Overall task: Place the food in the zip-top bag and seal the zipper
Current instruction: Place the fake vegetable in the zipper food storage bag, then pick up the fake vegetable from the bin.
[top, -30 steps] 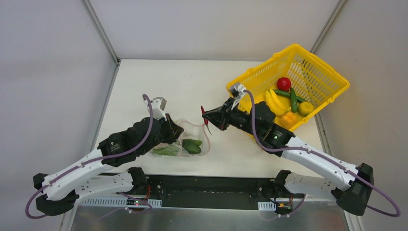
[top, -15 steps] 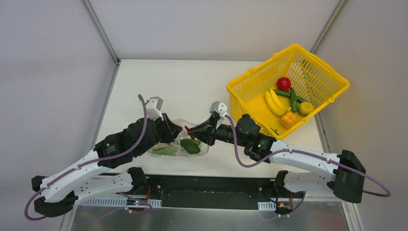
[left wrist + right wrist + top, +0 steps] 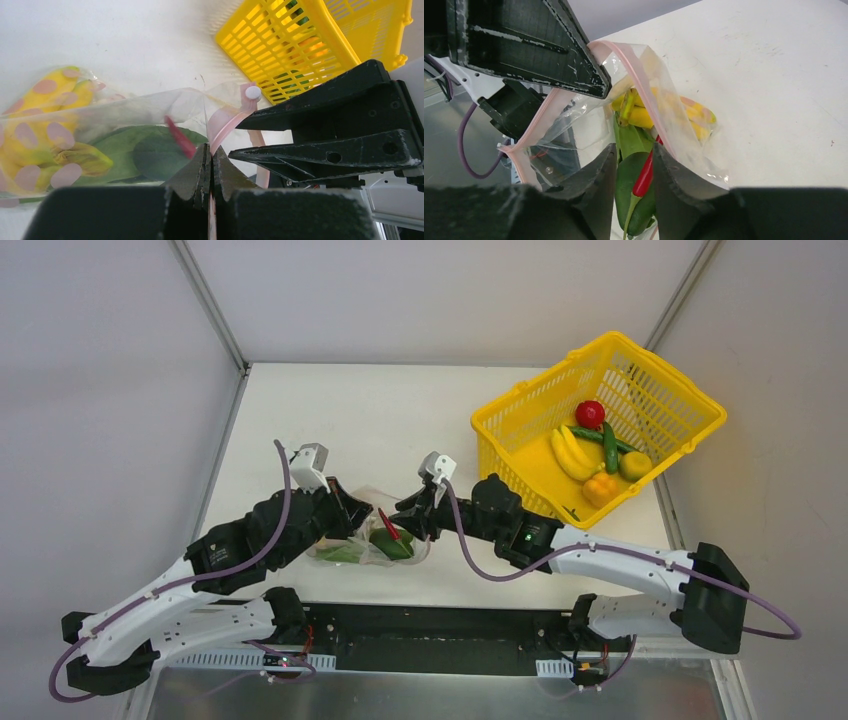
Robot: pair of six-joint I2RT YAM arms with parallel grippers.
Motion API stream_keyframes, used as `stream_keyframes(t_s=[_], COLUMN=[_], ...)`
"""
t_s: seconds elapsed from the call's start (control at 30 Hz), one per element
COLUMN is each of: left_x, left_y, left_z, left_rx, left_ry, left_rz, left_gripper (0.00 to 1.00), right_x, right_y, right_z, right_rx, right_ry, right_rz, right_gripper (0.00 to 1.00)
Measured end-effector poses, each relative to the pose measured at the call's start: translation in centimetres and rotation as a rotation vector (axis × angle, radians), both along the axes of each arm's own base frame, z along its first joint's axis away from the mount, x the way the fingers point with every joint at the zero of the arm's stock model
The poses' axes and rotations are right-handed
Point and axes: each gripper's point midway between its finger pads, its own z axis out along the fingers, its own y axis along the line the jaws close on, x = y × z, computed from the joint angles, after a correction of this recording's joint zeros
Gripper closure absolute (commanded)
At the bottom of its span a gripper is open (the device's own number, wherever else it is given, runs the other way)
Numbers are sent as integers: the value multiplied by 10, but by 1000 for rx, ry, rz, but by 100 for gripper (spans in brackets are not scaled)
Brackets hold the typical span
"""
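The clear, crinkly bag lies on the smooth white table between the two arms, its mouth held open. The left gripper is pinched tight on the thin pink zipper, the strip caught between its black wedge-shaped fingers. The right gripper reaches into the mouth with its jaws narrowly parted, wider than the slim, glossy red chili just beyond their tips, inside the bag. Beneath the chili sits a rounded green pepper, and yellow pieces show through the film behind it. At the far right stands a yellow plastic lattice basket, holding a round red tomato and curved bananas.
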Motion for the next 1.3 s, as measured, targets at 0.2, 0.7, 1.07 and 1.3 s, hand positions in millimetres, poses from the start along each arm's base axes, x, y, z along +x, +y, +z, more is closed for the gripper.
stream_keyframes(t_s=[0.2,0.7,1.07,1.3], left_x=[0,3,3,2], left_y=[0,-1,-1,-1], left_z=[0,-4,-4,-3], left_rx=[2,17,16,16], left_ry=[0,6,6,5], left_rz=[3,9,9,9], left_gripper=[100,100,100,99], right_x=[-8,51,173,207], right_y=[3,-84,-268,-337], right_z=[11,104,82,12], right_rx=[-4,119,53,-31], right_ry=[29,-17,203,506], right_rz=[39,-414,-1096,-1301], right_gripper=[42,18,13,2])
